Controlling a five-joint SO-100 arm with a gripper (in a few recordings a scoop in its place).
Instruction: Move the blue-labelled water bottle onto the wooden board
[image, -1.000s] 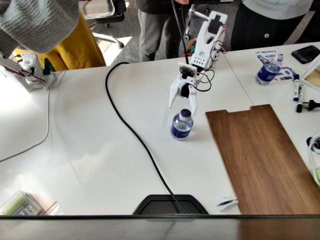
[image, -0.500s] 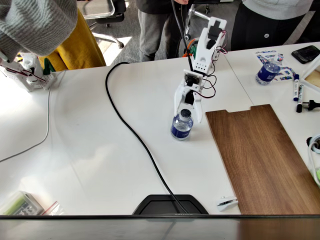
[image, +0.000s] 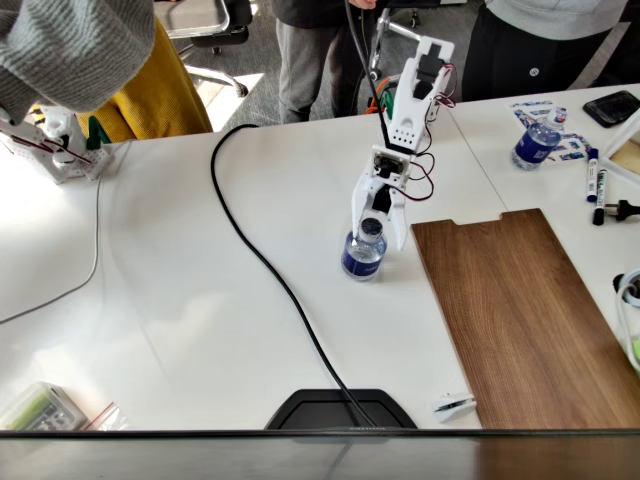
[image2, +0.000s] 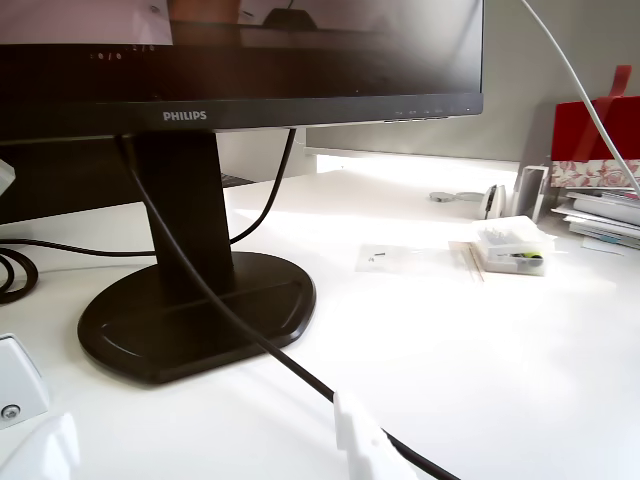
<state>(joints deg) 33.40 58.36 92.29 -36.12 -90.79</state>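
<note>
The blue-labelled water bottle (image: 363, 252) stands upright on the white table (image: 180, 300), just left of the wooden board (image: 520, 310). The gripper (image: 379, 222) straddles its cap, fingers spread, not yet clasping. A second bottle (image: 536, 143) sits far right.

The arm (image: 408, 100) is all white plastic, boxy segments with black motor blocks set in at the joints. Thin red and black wires loop loosely along its side. Its end effector (image: 380, 222) carries two white, tapering fingers.

Blue-label bottle (image: 363, 254) upright on table, just left of board (image: 525, 315).
</note>
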